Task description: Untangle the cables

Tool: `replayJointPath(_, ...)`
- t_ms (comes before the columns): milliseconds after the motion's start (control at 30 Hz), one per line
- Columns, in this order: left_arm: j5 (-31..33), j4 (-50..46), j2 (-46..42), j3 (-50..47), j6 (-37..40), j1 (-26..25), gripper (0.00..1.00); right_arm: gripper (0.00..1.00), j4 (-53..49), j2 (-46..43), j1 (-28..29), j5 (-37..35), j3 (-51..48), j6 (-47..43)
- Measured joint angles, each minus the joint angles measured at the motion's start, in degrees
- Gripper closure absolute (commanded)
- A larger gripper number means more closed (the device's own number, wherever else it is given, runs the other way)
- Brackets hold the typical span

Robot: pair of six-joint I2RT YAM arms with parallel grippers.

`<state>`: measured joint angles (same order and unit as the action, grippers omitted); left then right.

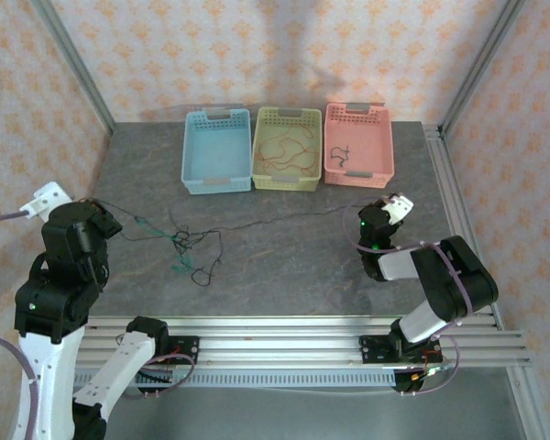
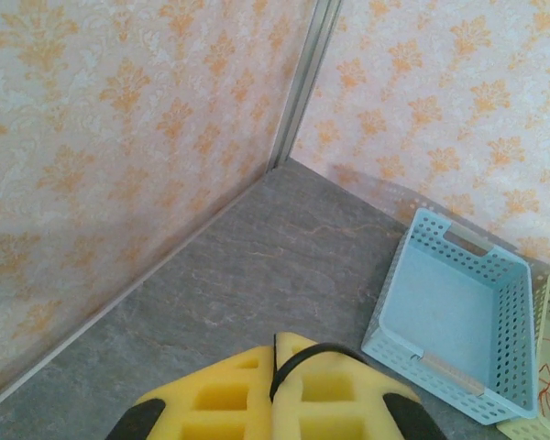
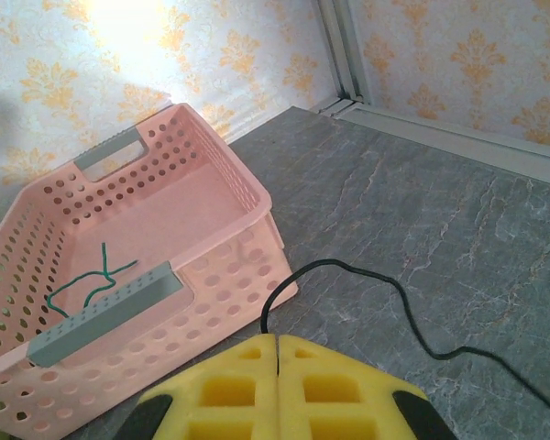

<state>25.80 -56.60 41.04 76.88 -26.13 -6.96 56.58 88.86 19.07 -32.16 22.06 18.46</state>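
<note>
A thin black cable (image 1: 284,218) stretches across the table between my two grippers. It passes through a tangle of black and dark green cables (image 1: 185,246) left of centre. My left gripper (image 1: 108,220) is shut on the cable's left end; in the left wrist view its yellow fingertips (image 2: 280,341) pinch the black cable (image 2: 348,353), which loops over the right pad. My right gripper (image 1: 378,213) is shut on the right end; between the closed pads (image 3: 277,341) the black cable (image 3: 385,280) leaves and trails off over the table to the right.
Three baskets stand in a row at the back: blue (image 1: 189,156), yellow-green (image 1: 287,183) holding an orange-red cable (image 1: 289,147), and pink (image 1: 385,151) holding a dark green cable (image 3: 82,284). The pink basket sits close in front of my right gripper. Papered walls enclose the table.
</note>
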Motion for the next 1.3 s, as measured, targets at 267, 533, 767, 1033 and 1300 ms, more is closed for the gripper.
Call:
replayJointPath(267, 3.85, -1.16, 3.69, 3.15, 3.58, 0.00, 1.00, 1.00, -0.39, -0.22, -2.03, -1.29, -0.44, 2.12)
replayJointPath(533, -2.16, -1.51, 5.27, 5.14, 4.11, 0.02, 1.00, 1.00, 0.11, -0.24, -2.01, -0.68, -1.31, 2.78)
replayJointPath(767, -17.09, 4.61, 5.25, -4.26, 0.87, 0.26, 1.00, 1.00, 3.43, -0.24, -1.86, 3.87, -2.05, 2.25)
replayJointPath(1033, -23.80, 17.09, 6.91, -23.54, -4.26, 0.22, 1.00, 0.81, 4.31, -0.22, 0.02, 7.34, -2.03, 0.83)
replayJointPath(1300, -25.51, 30.21, 8.26, -34.25, -5.49, 0.22, 1.00, 0.50, -1.73, -2.86, 1.22, 11.23, 0.81, -1.05)
